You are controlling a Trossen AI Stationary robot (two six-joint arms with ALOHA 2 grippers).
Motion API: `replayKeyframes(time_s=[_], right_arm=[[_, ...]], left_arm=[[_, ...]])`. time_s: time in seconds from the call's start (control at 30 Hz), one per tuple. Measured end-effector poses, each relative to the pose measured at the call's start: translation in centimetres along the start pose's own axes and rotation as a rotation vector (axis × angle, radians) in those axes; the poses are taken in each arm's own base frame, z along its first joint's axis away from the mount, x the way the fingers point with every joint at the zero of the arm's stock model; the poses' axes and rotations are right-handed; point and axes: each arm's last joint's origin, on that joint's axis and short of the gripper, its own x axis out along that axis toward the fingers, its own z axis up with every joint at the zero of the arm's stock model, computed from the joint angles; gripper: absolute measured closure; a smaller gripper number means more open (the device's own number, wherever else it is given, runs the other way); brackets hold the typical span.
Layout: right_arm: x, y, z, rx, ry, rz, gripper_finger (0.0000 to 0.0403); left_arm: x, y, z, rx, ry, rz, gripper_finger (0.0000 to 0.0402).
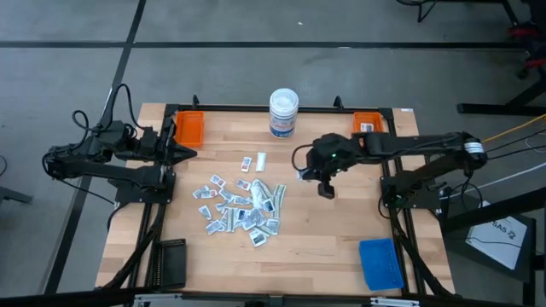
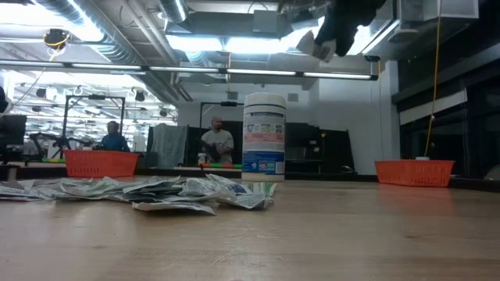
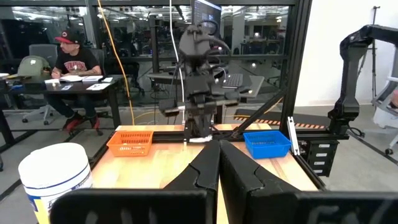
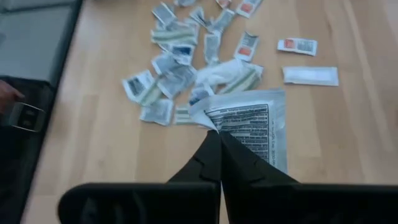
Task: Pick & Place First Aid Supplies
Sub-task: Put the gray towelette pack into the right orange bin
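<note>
Your right arm reaches in over the table's middle, its gripper (image 1: pixel 325 189) raised well above the wood, fingers (image 4: pixel 214 155) pinched together on a packet (image 4: pixel 249 124). Your left arm waits at the table's left edge, its gripper (image 1: pixel 183 153) closed, fingers (image 3: pixel 214 165) touching, pointing inward.

1. White tub (image 1: pixel 283 112) w/ blue label: upright, far edge, centre.
2. Orange trays: far left (image 1: pixel 188 128), far right (image 1: pixel 368 123).
3. Blue tray (image 1: pixel 380 263): near right corner.
4. People seated in room beyond.
</note>
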Motion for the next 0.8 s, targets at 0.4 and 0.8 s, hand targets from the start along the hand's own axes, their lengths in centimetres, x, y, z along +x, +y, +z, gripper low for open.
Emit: replayKeyframes(time_s=[0.4, 0.8], right_arm=[[-3.8, -0.3, 0.2, 0.088, -0.11, 0.088, 0.0402], [-5.1, -0.8, 0.8, 0.16, -0.175, 0.333, 0.0402]], left_arm=[[0.0, 0.0, 0.0, 0.0, 0.0, -0.001, 0.0398], [0.0, 0.0, 0.0, 0.0, 0.0, 0.0, 0.0398]])
